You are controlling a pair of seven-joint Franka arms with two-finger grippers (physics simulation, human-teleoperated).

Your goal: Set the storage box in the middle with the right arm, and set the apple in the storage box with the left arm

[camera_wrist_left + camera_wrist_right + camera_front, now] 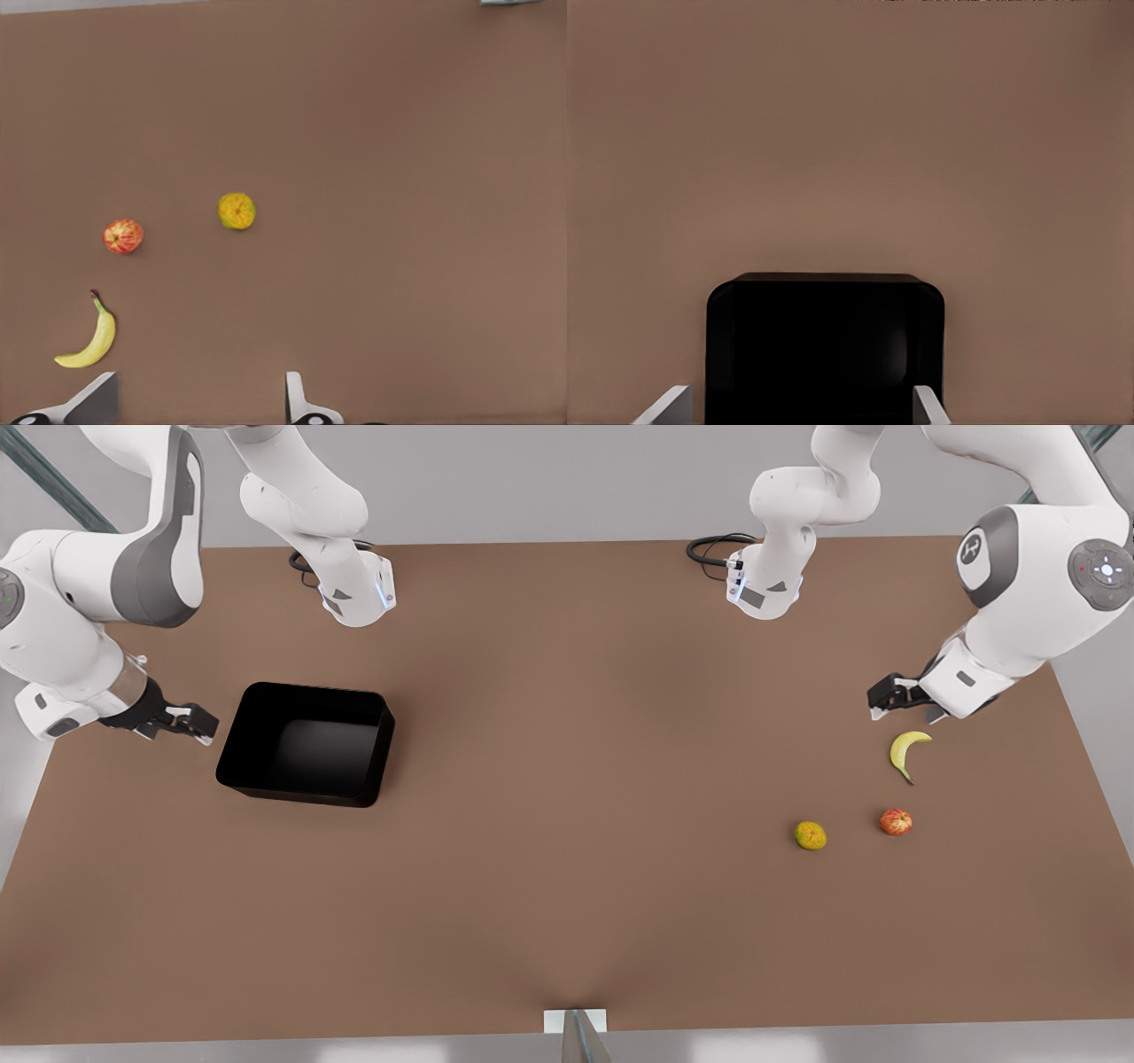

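The glossy black storage box (292, 790) stands empty on the brown table at the front view's left. My right gripper (202, 726) hovers open just beside its left wall; in the right wrist view the storage box (824, 283) lies straight ahead of the right gripper (799, 409). At the front view's right the small red apple (896, 821) rests on the table. My left gripper (904, 713) is open above and behind it, past a banana. In the left wrist view the apple (123, 236) sits ahead of the left gripper (197, 403), off to one side.
A curved yellow banana (905, 750) (91, 341) lies between the left gripper and the apple. A yellow-green citrus fruit (811, 835) (236, 211) sits beside the apple toward the table's middle. The brown table (567, 779) has wide bare room across its centre.
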